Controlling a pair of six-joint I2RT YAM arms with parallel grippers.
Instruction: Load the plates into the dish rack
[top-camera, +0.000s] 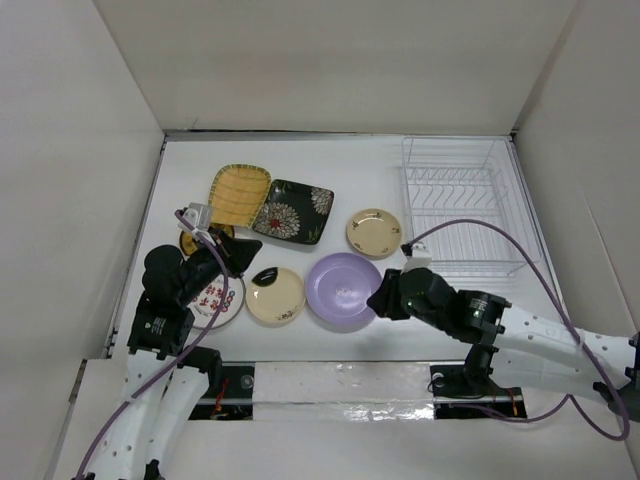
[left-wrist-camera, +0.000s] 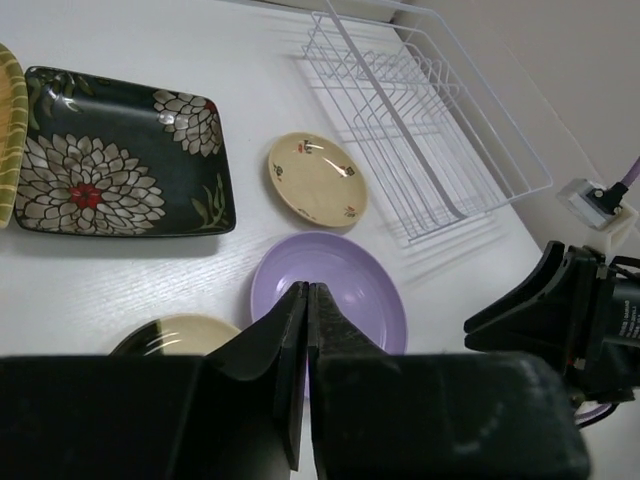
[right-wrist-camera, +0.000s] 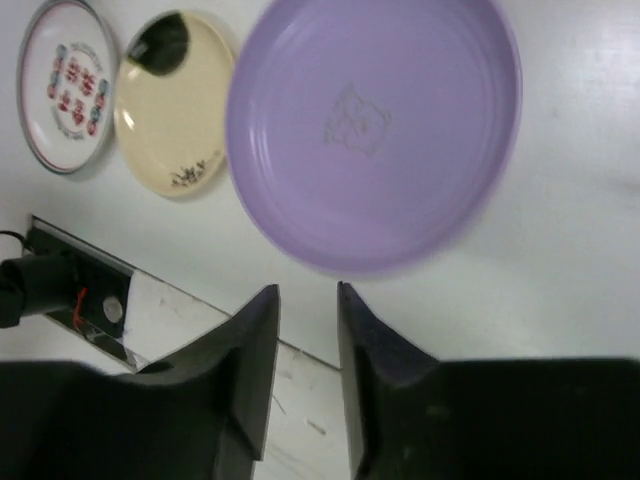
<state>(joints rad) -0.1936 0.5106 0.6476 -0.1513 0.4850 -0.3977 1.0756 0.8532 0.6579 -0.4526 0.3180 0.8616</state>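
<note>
Your right gripper (right-wrist-camera: 305, 292) is just short of lavender plate (right-wrist-camera: 375, 130) rim, 3 o'clock side in top view. Jaws narrowly apart and empty, apparently lined up for edge pinch. Left gripper (left-wrist-camera: 307, 290) pressed closed on nothing, above cream plate (top-camera: 275, 297). Dish rack (top-camera: 460, 200) at lavender plate's 2 o'clock, no plates in it. Gold-rimmed plate (top-camera: 374, 232) at 1 o'clock, near likely carry path, so mind it.

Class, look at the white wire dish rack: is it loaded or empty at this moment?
Empty. The dish rack shows only bare wire slots; the lavender plate lies flat outside it.

left fingers (left-wrist-camera: 285, 345) together, right fingers (right-wrist-camera: 252, 365) apart
</note>
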